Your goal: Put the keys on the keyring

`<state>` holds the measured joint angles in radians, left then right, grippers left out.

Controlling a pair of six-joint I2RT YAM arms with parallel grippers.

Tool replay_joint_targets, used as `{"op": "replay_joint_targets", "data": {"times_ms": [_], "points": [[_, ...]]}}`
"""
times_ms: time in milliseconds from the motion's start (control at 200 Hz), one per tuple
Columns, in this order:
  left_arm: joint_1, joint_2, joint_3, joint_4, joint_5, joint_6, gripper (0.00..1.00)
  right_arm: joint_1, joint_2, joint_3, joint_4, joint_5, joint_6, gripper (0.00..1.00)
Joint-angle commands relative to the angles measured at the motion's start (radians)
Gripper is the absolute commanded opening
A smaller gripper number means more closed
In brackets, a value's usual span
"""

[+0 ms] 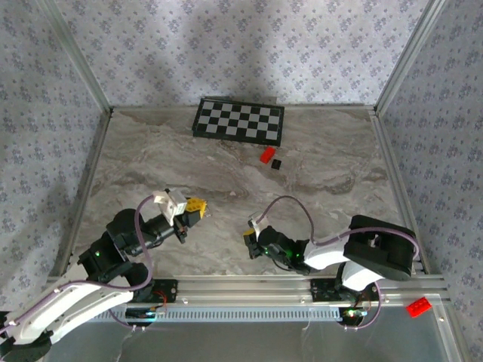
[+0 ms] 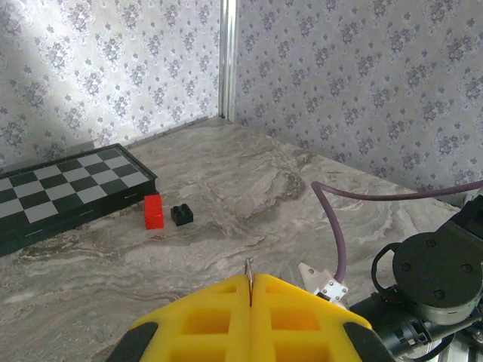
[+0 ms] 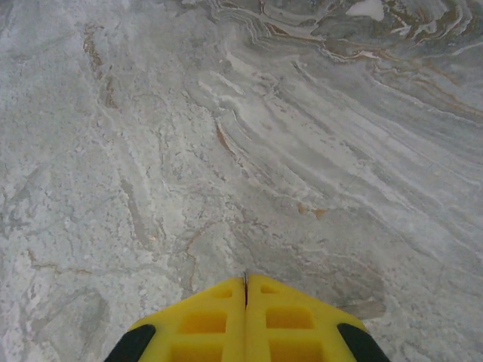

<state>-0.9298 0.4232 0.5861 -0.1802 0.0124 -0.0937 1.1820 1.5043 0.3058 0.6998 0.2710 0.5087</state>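
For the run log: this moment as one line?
left gripper shut on thin metal tip | right gripper shut over table | red block, black cube beside chessboard

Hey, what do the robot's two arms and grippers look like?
The left arm and right arm have white links and black joints, each with a looping purple cable. The left gripper and right gripper carry yellow fingers with square recesses and black edges.

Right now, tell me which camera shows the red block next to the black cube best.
The left wrist view: the red block stands close and unobstructed beside the black cube, before the chessboard. The top external view gives it as a tiny red speck by that cube.
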Motion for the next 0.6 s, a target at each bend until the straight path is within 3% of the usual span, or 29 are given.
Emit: {"op": "replay_joint_targets", "data": {"times_ms": [0, 330, 495, 595], "points": [[-0.004, -0.022, 0.003, 0.016, -0.008, 0.009, 0.0, -0.006, 0.012, 0.029, 0.027, -0.018, 0.015, 0.0], [-0.006, -0.036, -0.002, 0.012, -0.002, 0.004, 0.0, -0.006, -0.078, 0.059, -0.127, -0.035, 0.034, 0.23], [-0.004, -0.056, -0.007, 0.017, -0.002, -0.001, 0.0, -0.016, -0.251, 0.132, -0.486, -0.039, 0.039, 0.33], [-0.006, -0.064, -0.009, 0.011, -0.006, -0.007, 0.0, -0.074, -0.313, 0.238, -0.727, -0.136, 0.003, 0.39]]}}
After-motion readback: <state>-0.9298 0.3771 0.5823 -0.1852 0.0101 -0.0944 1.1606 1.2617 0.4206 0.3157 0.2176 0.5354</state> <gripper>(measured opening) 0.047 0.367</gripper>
